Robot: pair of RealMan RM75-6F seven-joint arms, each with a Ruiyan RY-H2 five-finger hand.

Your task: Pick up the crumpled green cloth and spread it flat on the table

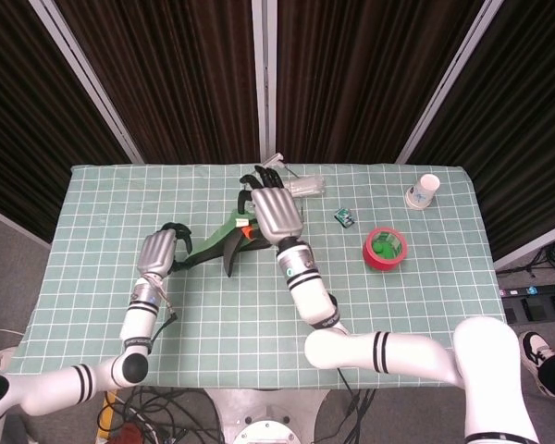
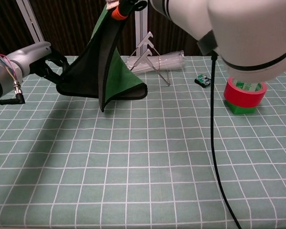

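A robot with two arms works over a table [image 1: 92,305] covered in a pale green checked covering, seen from its head camera above and its chest camera in front. The green cloth [image 2: 115,76] is off the table for most of its length, stretched between the two hands at about the table's centre-left. The right hand [image 1: 276,211] is raised high and pinches one corner of the cloth between its fingertips, beside an orange tab at the top of the chest view. The left hand [image 2: 35,59] sits low at nine o'clock from the right hand, its fingers curled closed around the cloth's opposite edge. Held this way, the cloth hangs as a slanted, tent-like sheet, dark on its outer face and bright green inside, with a lower fold touching the table. Pulling two edges apart looks intended to take out the crumples before lowering it flat; the cloth is not yet spread. Well apart at three o'clock sit a red tape roll [image 1: 385,248], a small green-and-black object [image 1: 343,218] and a paper cup [image 1: 425,191]. A clear plastic bundle on a wire stand [image 2: 155,61] lies behind the cloth at twelve o'clock.
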